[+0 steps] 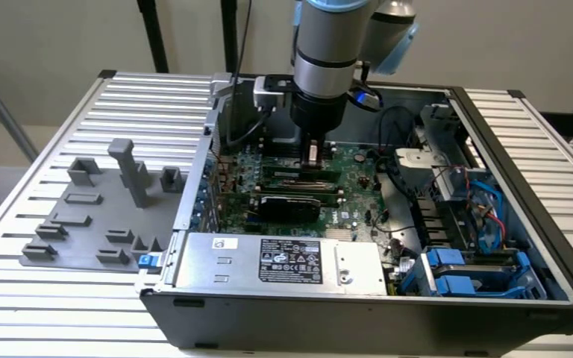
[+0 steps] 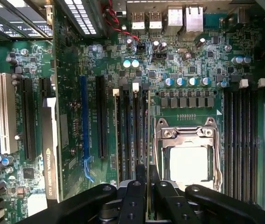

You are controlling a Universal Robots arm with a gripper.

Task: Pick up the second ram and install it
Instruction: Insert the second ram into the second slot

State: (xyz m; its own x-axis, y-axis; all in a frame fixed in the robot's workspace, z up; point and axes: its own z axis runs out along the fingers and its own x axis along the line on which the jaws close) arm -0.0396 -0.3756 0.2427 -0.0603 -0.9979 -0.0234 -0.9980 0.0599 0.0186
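gripper (image 2: 147, 186) | pinching second ram (image 2: 147, 140) edge-on (over slots) | motherboard (image 2: 193, 70) below

Exterior view: the claw (image 1: 312, 155) sits low inside the computer case (image 1: 366, 313), its tips lost against the motherboard (image 1: 351, 179); whatever it pinches is too small to tell. Arm (image 1: 331, 45) cut off by the picture's edge above the case.

Wrist view: the second ram (image 2: 147, 140) seen edge-on beside the processor socket (image 2: 188, 161), its chips hidden, near end covered by the claw (image 2: 147, 196). Seating in the slot cannot be told. Board lettering too small to read.
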